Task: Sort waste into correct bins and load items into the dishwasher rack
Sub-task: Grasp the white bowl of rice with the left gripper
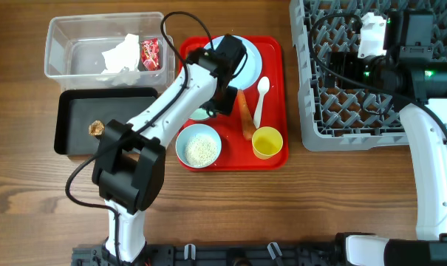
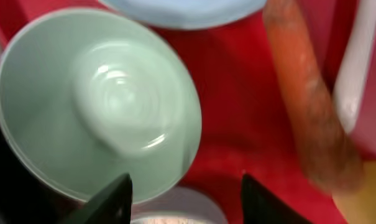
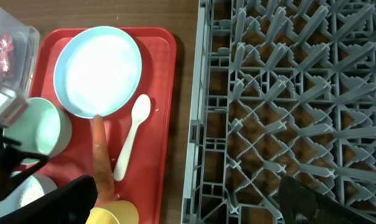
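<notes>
Red plastic fills the middle of the overhead view. The flat red tray (image 1: 234, 157) carries the pale blue round plate (image 1: 254, 53), the white plastic spoon (image 1: 260, 100), the orange carrot (image 1: 245, 118), the small yellow cup (image 1: 267, 142) and the pale blue bowl (image 1: 199, 146) of loose white rice grains. My left gripper (image 1: 224, 102) hangs over the tray's centre and hides most of the mint bowl (image 1: 200, 114). Left of the tray, the clear plastic rectangular tub (image 1: 60, 44) holds the crumpled white tissue (image 1: 120, 55) and the small red wrapper (image 1: 148, 53). The black rectangular tub (image 1: 69, 140) holds the small brown food scrap (image 1: 96, 128). Right of the tray stands the large grey plastic grid crate (image 1: 356, 125), with no dishes in it.

From my left wrist, my fingers are about half open with nothing between them. One tip is over the mint bowl's near rim and the other over bare tray, with the carrot further right.

From my right wrist, my right gripper (image 3: 184, 183) is wide and empty, over the crate.

I judge the carrot and rice are the waste left to sort, and a pick at the tray's centre is in hand. I cannot tell whether it is the bowl or the carrot. The bowl calls for lowering one finger inside its rim. The carrot calls for shifting right and closing across its width.
</notes>
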Tool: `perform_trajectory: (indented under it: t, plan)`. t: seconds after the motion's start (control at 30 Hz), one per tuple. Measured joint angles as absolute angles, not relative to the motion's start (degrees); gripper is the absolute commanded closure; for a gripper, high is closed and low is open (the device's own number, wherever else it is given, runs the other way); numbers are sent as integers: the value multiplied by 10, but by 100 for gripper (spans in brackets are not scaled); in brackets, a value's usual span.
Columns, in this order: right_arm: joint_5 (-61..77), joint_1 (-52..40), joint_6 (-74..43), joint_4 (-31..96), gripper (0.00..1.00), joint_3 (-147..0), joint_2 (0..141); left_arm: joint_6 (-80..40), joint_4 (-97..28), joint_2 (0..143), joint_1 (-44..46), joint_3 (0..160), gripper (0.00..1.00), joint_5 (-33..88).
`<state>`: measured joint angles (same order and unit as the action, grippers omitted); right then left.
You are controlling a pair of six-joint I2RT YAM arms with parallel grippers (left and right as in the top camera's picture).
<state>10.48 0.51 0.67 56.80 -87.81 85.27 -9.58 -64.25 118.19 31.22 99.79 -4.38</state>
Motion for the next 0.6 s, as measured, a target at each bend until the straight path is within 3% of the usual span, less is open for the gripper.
perform_trajectory:
  t: [0.23,0.6]
  plan:
    - [105,5,7,568,4,-878,853,-172,-712,1126,341,1046,59,-29]
    - [105,5,7,568,4,-878,853,-394,-698,1126,391,936,51,-52]
